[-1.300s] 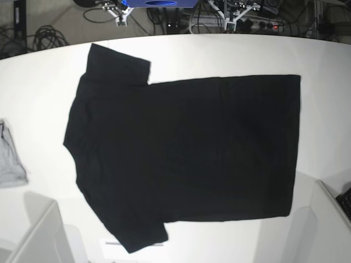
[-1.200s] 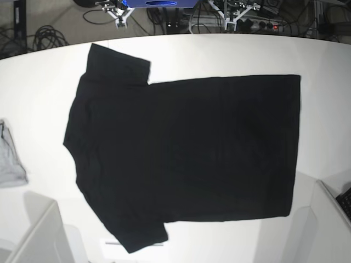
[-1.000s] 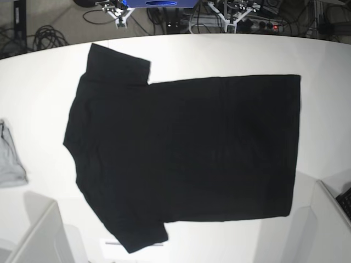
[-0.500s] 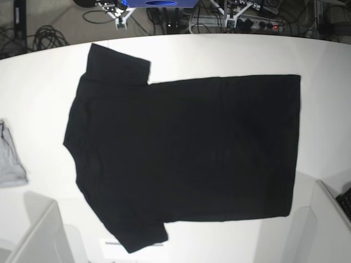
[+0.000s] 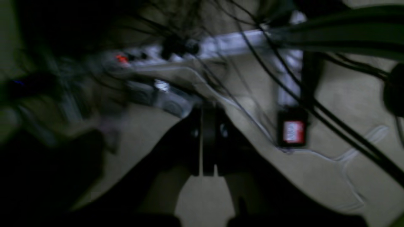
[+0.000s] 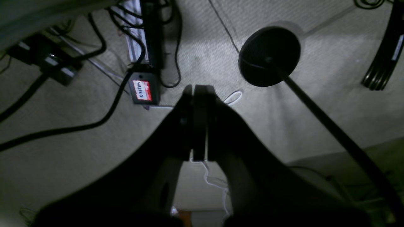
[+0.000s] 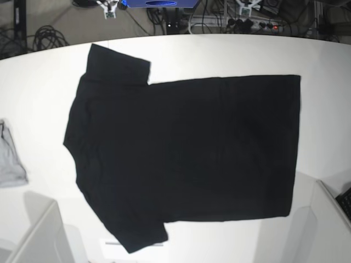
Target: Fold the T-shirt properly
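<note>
A large black T-shirt (image 7: 186, 153) is seen from above, spread flat across the middle of a white surface (image 7: 323, 126), its plain side up. Its sleeves are laid toward the left edge of the surface as the base view shows it: one is pointed to the top edge, the other angled down to the bottom edge. The neckline side is turned to the left edge, and the straight hem is set toward the right edge, its corners squared. Few creases can be made out in the cloth. At the left edge, cut off by the frame, a light-grey garment (image 7: 10, 159) is placed, well apart from the T-shirt. Beyond the top edge, a blue object (image 7: 162, 3) and tangled cables (image 7: 49, 38) are partly shown. In the left wrist view, which is blurred, the left tool (image 5: 208, 171) is closed, with nothing gripped, above a grey floor (image 5: 135, 176). In the right wrist view, the right tool (image 6: 199, 157) is likewise closed and empty; below it are seen black cables (image 6: 107, 116), a round black disc (image 6: 270, 56) and a small box (image 6: 144, 88) with a red and white label.
</note>
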Controlling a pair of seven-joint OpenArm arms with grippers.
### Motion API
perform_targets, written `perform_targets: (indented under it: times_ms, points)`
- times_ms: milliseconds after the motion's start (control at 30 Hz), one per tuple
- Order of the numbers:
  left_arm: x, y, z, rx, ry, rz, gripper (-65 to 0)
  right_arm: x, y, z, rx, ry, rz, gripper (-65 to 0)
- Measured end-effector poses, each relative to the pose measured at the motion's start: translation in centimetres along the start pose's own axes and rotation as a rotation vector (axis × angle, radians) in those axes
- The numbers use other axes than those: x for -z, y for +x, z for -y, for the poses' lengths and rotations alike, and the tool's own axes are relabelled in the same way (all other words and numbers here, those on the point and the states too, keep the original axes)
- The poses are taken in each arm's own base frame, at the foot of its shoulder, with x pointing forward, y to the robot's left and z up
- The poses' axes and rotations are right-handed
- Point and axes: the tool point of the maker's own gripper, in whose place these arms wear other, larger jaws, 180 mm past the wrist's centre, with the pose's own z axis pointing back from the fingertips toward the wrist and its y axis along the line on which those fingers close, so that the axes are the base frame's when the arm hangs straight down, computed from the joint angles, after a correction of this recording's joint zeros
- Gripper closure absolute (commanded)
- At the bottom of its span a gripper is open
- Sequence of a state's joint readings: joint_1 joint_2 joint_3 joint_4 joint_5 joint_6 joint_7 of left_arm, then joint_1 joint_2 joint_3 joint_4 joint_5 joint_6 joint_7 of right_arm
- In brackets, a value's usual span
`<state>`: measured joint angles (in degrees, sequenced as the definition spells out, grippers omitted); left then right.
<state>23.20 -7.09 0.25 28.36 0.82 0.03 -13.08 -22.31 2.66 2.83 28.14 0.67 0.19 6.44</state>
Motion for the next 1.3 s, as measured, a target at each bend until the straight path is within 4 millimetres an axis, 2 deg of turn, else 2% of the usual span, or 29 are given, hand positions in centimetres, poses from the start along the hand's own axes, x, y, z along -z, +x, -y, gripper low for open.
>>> perform_targets:
  times_ms: [133,233,333,433,567,667,867,933,1033,1133,1200,1300]
  points:
    - [-1.2,-0.1,-1.8,0.034,0.019,0.034,0.0,-1.5,-2.0,2.7,0.083,-0.064,-0.017,0.0]
    - [-2.5,-0.5,-1.8,0.057,0.008,0.055,0.0,-2.6,-1.9,4.1,0.107,-0.097,-0.004,0.0]
    - [-4.2,-0.4,-1.9,0.073,0.002,0.089,0.0,-3.7,-1.1,4.5,0.102,-0.104,0.027,0.0]
    - [-6.0,0.4,-2.0,0.093,-0.004,0.14,0.0,-5.1,-1.2,4.4,0.102,-0.108,0.01,0.0]
    - [-8.1,0.4,-3.3,0.139,-0.01,0.162,0.0,-7.2,-0.3,4.4,0.175,-0.125,0.008,0.0]
    - [-9.8,1.8,-4.1,0.168,-0.006,0.211,0.0,-8.8,1.4,5.6,0.251,-0.162,0.046,0.0]
    - [-13.9,5.7,-1.6,0.166,-0.065,0.349,0.0,-13.3,5.0,9.4,0.278,-0.256,0.154,0.0]
    - [-15.1,6.8,-1.5,0.178,-0.075,0.376,0.0,-14.6,6.3,10.2,0.289,-0.274,0.176,0.0]
    - [-16.5,8.9,-1.4,0.186,-0.078,0.437,0.0,-17.1,9.0,11.9,0.295,-0.318,0.253,0.0]
    - [-18.0,10.4,-1.3,0.095,-0.088,0.48,0.0,-20.0,12.4,13.2,0.282,-0.357,0.362,0.0]
    - [-19.1,11.4,-2.0,0.031,-0.088,0.502,0.0,-21.3,14.3,13.3,0.278,-0.361,0.422,0.0]
    - [-20.3,13.8,-5.1,-0.003,-0.019,0.561,0.0,-21.7,16.8,12.6,0.277,-0.341,0.481,0.0]
